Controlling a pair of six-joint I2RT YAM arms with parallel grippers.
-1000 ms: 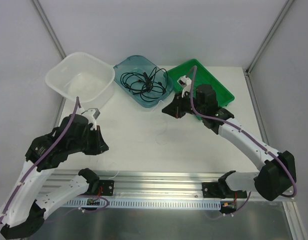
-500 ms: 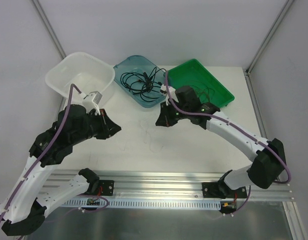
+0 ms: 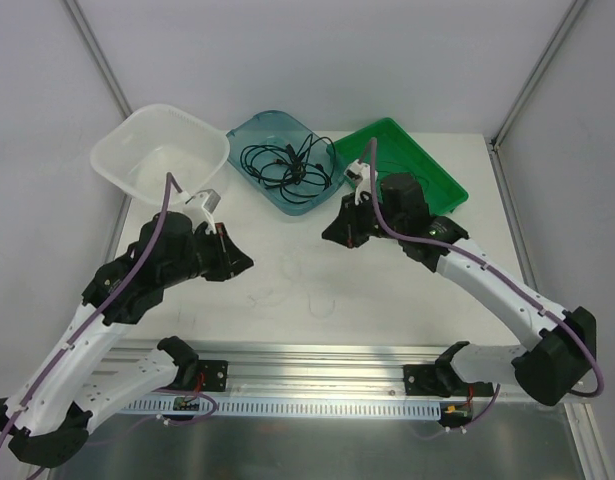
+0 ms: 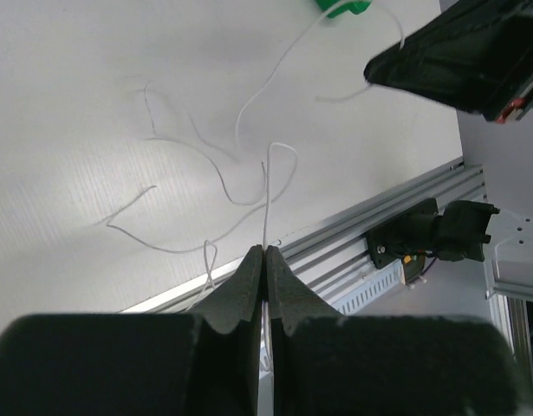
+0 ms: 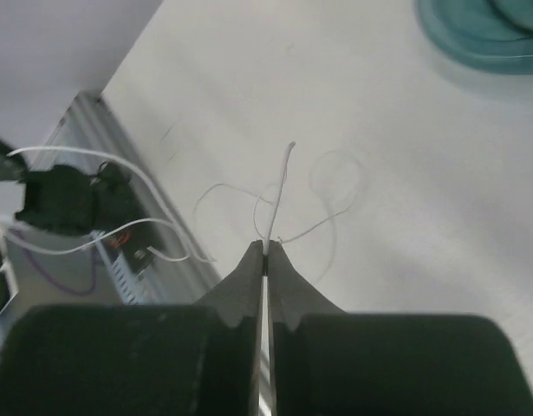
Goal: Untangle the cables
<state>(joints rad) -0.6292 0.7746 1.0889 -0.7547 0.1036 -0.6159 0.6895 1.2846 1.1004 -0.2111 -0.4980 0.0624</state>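
Note:
A thin white cable (image 3: 287, 272) lies in loose loops on the white table between my two grippers. My left gripper (image 3: 243, 263) is shut on one strand of it, which runs up from the closed jaws (image 4: 268, 199). My right gripper (image 3: 333, 233) hangs over the table and is shut on another strand of the white cable (image 5: 280, 191). A tangle of black cables (image 3: 284, 160) lies in the teal tray (image 3: 249, 131) at the back. In the left wrist view my left gripper (image 4: 266, 252) points at the loops, with the right gripper's dark body (image 4: 461, 61) at the top right.
A clear white tub (image 3: 117, 150) stands at the back left. A green tray (image 3: 442, 180) sits at the back right behind the right arm. The aluminium rail (image 3: 317, 355) runs along the near edge.
My left gripper has moved right and away from the rail, toward the table's middle. My right gripper swung left, then back right. The white cable's loops now spread wider between them.

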